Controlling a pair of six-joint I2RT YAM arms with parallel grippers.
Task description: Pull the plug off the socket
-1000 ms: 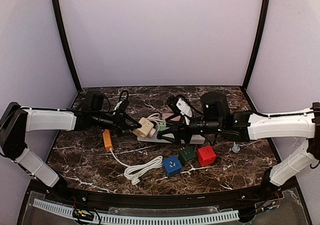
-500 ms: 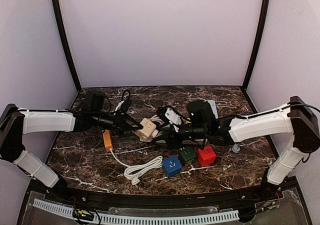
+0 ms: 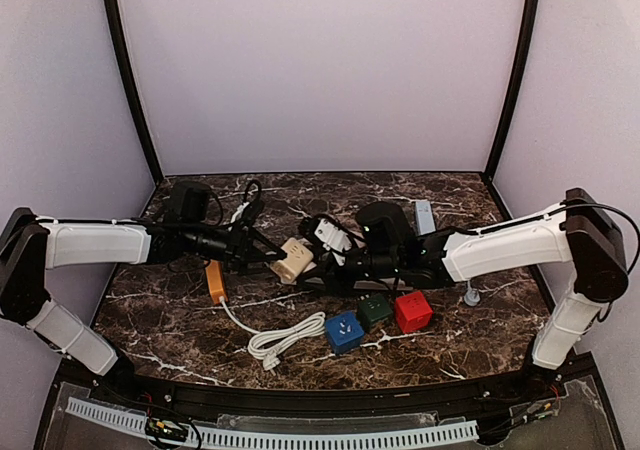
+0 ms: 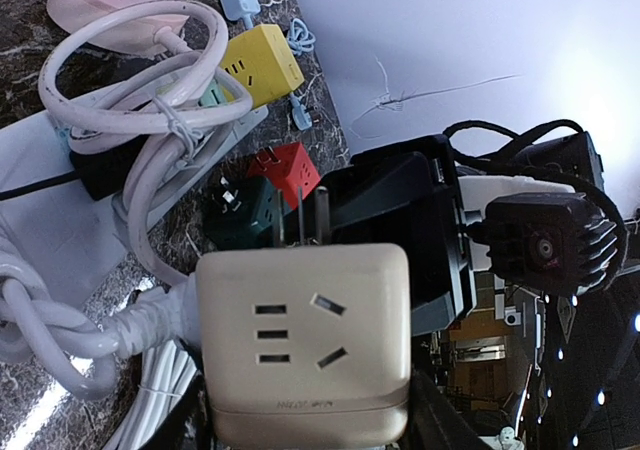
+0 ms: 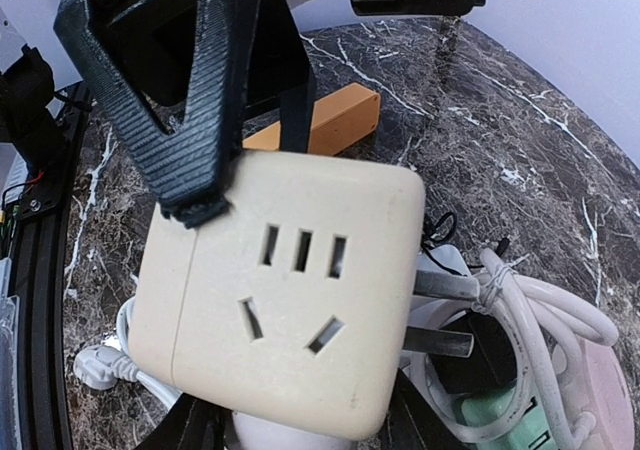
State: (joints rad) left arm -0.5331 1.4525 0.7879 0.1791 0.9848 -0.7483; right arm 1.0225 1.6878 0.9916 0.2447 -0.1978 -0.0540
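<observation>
The plug is a beige cube adapter [image 3: 293,258] with sockets on its face. My left gripper [image 3: 264,254] is shut on it and holds it above the table. Its metal prongs [image 4: 300,215] are bare, out of the white power strip [image 4: 50,230]; they also show in the right wrist view [image 5: 445,310]. My right gripper [image 3: 322,268] sits just right of the cube, over the strip. In the right wrist view the cube [image 5: 285,310] hides its fingertips, so its state is unclear. A left finger [image 5: 200,120] presses on the cube's top corner.
A mint cube [image 5: 500,420], a yellow cube [image 4: 262,65] and a black plug [image 5: 480,355] sit on the strip among white cable loops [image 4: 150,100]. An orange block [image 3: 214,280], a coiled white cable [image 3: 285,340], and blue [image 3: 343,331], green [image 3: 375,311] and red [image 3: 412,311] cubes lie in front.
My right arm has slid left along the strip, closing up on the beige cube. The left gripper and cube have stayed almost in place.
</observation>
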